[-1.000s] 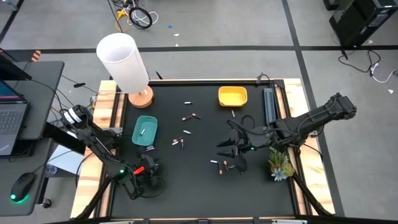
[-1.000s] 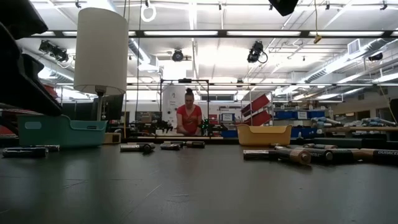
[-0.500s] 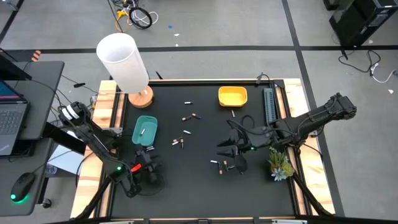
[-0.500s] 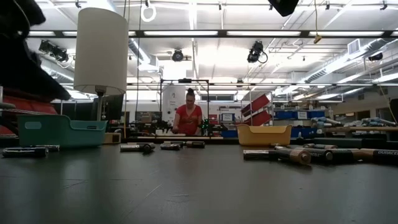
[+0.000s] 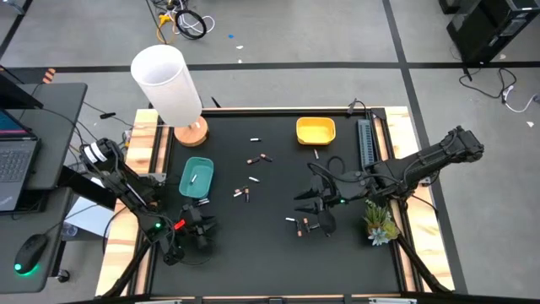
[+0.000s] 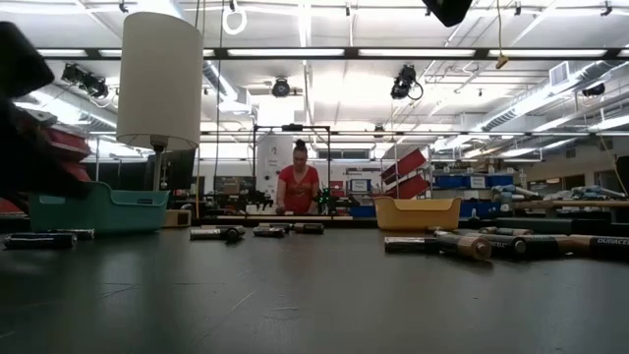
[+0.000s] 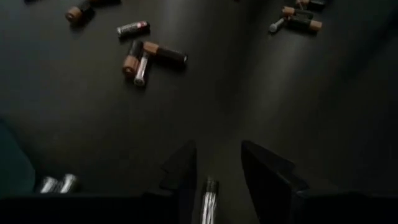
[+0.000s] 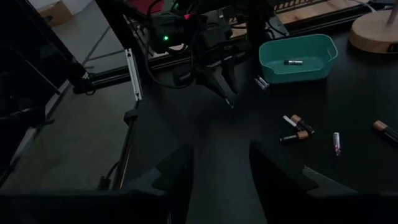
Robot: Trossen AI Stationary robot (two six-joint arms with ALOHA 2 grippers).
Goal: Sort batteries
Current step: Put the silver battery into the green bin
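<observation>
Batteries lie scattered on the black table: a pair (image 5: 245,193), others (image 5: 261,158), (image 5: 256,138), and some (image 5: 300,224) under my right gripper (image 5: 314,209). That gripper hovers open and touches nothing (image 8: 217,171). My left gripper (image 5: 199,228) is near the table's near left corner, just on the near side of the teal bin (image 5: 196,176), and is open over a thin silver battery (image 7: 209,196). The teal bin holds one white battery (image 8: 293,61). The yellow bin (image 5: 315,130) stands at the far edge. My left gripper is open, with the silver battery (image 7: 209,191) between its two fingers (image 7: 186,177). The battery lies along the fingers. The fingers slant down toward the table, and the battery lies on the table.
A white lamp (image 5: 167,83) on a wooden base stands at the far left corner. A green plant sprig (image 5: 380,224) and a grey strip (image 5: 365,143) are at the right edge. Two silver batteries (image 7: 57,183) lie beside the teal bin. A person stands far beyond the table (image 6: 298,187).
My left gripper has crept a little toward the table's left and far side, toward the teal bin, open over the battery. The right arm has kept still.
</observation>
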